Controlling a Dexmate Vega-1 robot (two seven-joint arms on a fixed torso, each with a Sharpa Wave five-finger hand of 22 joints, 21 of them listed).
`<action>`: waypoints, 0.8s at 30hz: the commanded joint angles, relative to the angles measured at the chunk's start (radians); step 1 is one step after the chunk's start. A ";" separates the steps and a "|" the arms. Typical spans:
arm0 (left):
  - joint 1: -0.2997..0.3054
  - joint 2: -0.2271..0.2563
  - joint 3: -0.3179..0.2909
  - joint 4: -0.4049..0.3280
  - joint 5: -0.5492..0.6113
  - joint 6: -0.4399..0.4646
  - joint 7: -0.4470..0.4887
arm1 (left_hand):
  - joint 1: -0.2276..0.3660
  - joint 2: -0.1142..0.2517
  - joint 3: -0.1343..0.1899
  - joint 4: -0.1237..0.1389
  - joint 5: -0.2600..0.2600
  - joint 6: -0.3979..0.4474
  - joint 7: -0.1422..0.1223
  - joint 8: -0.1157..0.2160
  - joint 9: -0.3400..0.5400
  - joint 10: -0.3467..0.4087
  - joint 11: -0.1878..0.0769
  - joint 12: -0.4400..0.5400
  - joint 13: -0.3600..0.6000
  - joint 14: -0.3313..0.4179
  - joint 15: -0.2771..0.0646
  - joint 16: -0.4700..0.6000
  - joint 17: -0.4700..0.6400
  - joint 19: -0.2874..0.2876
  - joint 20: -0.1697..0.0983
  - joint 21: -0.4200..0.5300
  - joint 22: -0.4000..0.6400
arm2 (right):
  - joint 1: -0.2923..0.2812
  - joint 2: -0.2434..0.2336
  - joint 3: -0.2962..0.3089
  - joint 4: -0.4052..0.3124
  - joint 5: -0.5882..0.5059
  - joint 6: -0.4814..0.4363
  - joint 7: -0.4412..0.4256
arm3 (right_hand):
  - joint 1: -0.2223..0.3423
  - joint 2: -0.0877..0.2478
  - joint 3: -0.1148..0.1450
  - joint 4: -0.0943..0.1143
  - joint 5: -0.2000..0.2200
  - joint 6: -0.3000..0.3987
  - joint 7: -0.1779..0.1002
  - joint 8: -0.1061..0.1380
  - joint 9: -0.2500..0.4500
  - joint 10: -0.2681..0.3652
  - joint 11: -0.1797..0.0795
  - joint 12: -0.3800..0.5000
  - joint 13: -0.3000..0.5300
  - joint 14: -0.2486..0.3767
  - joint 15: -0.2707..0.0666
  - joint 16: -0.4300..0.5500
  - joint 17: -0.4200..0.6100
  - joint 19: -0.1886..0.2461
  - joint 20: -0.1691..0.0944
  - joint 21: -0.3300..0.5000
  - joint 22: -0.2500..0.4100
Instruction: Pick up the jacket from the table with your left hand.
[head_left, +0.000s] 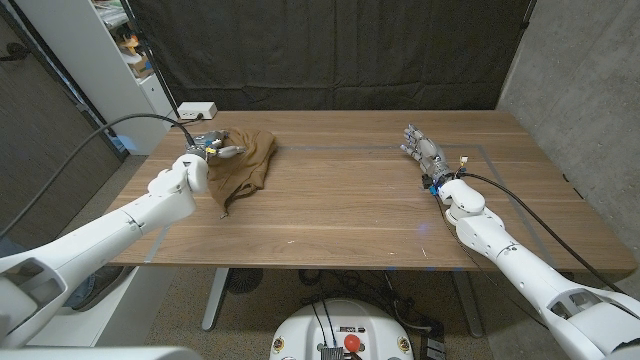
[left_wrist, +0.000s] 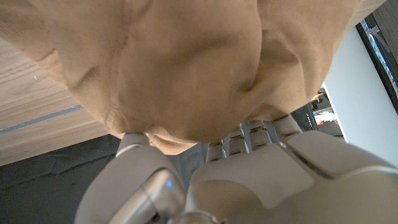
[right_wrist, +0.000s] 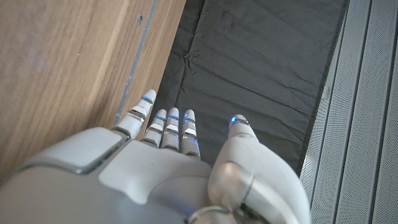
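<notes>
My left hand (head_left: 205, 148) is on the jacket (head_left: 243, 166), at the far left corner of the counter (head_left: 340, 210). From the head view my fingers (head_left: 226, 151) look still mostly open at the brown heap, and in the left wrist view the cloth (left_wrist: 186, 68) bulges right over my fingers (left_wrist: 233, 140), which run up into it. I judge that I don't have a fold of it yet, and I cannot see how much fabric sits inside my closing hand, or whether my thumb is pressing against it.

That is the first risk: if I only catch a thin outer layer, the cloth may slide out of my fingers as soon as I raise them, because most of the jacket's weight trails away from my fingers, toward my own body, with a sleeve or hem reaching out along the wood.

The second: that trailing part could drag on the counter and pull against my hold, so a quick lift might strip it free. A slow, straight rise would suit better, I think.

The third: a white box (head_left: 197, 109) sits just beyond my fingers near the counter's back edge, and a dark cable (head_left: 120, 124) runs over my forearm. A wide swing outward could snag either.

My right hand (head_left: 424, 150) waits well apart on the other side, holding nothing, fingers (right_wrist: 168, 127) straight and loosely spread beside the counter's surface. It should stay out of this.
</notes>
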 joint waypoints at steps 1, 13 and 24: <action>-0.016 -0.025 0.037 0.027 -0.007 0.010 -0.029 | 0.017 -0.004 -0.003 -0.003 0.011 -0.016 -0.006 -0.006 0.004 -0.010 0.001 -0.006 -0.001 -0.001 0.003 -0.005 0.000 0.013 0.002 -0.005 0.004 | 0.001 0.000 0.002 0.015 0.009 0.006 0.015 | -0.003 0.010 -0.001 0.000 0.001 0.013 -0.001 0.002 0.004 0.012 -0.001 0.003 0.006 0.012 -0.001 0.009 -0.001 0.000 -0.001 -0.001 0.002; -0.052 -0.038 0.084 0.025 -0.002 0.090 -0.124 | 0.031 -0.005 -0.005 -0.005 0.019 -0.047 -0.018 -0.017 0.005 -0.026 0.003 -0.012 0.000 -0.007 0.001 -0.008 0.000 0.021 0.002 -0.008 0.005 | -0.005 -0.001 0.004 0.019 0.017 0.007 0.023 | -0.004 0.011 -0.002 0.000 0.001 0.017 -0.002 0.003 0.004 0.016 -0.001 0.004 0.006 0.019 -0.002 0.012 0.000 0.000 -0.004 0.000 0.002; -0.095 -0.044 0.136 0.030 -0.006 0.151 -0.219 | 0.064 0.001 -0.004 -0.010 0.031 -0.112 -0.021 -0.024 0.007 -0.062 0.012 -0.020 0.004 -0.009 0.000 -0.006 0.002 0.050 0.001 -0.006 0.007 | -0.010 0.000 0.006 0.026 0.024 0.009 0.031 | -0.005 0.011 -0.002 0.000 0.002 0.019 -0.002 0.003 0.004 0.018 -0.002 0.004 0.006 0.019 -0.002 0.011 0.000 -0.001 -0.002 -0.001 0.002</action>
